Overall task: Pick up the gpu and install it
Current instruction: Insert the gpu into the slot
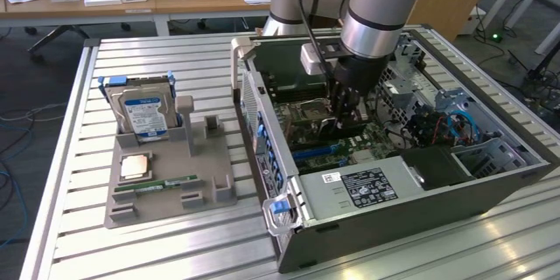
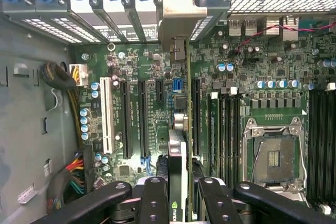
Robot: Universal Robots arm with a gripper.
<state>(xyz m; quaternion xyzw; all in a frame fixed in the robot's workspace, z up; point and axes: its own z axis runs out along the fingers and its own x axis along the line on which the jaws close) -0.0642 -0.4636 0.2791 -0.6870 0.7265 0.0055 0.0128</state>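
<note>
While the end effector (image 2: 181, 184) pinches the gpu (image 2: 177, 148) edge-on inside the computer case (image 1: 437, 204), by the tabletop's (image 1: 175, 247) edge on the exterior view's right, pickup looks complete. The card stands over the motherboard's (image 2: 136, 61) slots, and full seating cannot be judged.

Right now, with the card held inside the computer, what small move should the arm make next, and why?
Probably ease straight down toward the motherboard. The gripper is shut on the gpu, which stands edge-on over the board alongside a long black slot, with its silver bracket at the far end. I cannot tell whether it is seated.
</note>
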